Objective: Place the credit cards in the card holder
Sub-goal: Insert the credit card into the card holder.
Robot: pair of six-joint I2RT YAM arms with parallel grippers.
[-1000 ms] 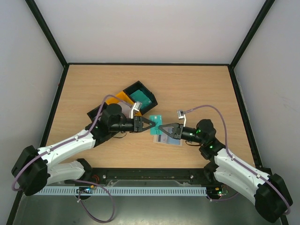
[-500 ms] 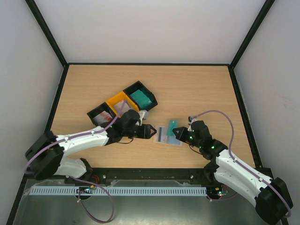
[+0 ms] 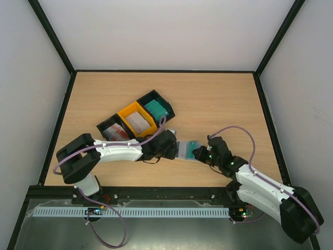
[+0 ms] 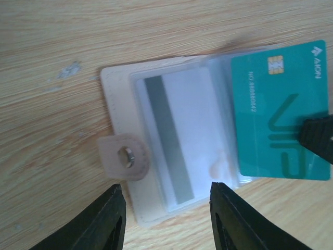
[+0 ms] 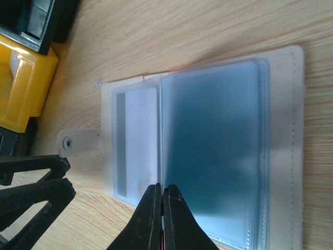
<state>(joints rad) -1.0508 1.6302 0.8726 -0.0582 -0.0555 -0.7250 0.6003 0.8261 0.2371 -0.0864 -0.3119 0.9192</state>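
The card holder (image 3: 182, 151) lies open on the table, beige with a snap tab (image 4: 125, 159). A pale credit card (image 4: 192, 130) with a grey stripe sits in its left sleeve. My right gripper (image 3: 199, 152) is shut on a teal credit card (image 3: 193, 146) and holds it low over the wallet's right half. That card is crisp in the left wrist view (image 4: 276, 104) and a thin edge-on line in the right wrist view (image 5: 213, 146). My left gripper (image 3: 175, 148) is open and empty, its jaws straddling the wallet's left edge (image 4: 117, 104).
Three trays stand in a row behind the wallet. A black tray (image 3: 167, 111) holds teal cards, a yellow tray (image 3: 125, 112) a pale card, and a black tray (image 3: 102, 127) red-and-white cards. A black frame (image 3: 265, 114) borders the table.
The left gripper has opened wider and dropped to the wallet's left edge. The right gripper has carried the teal card down over the wallet's right half.
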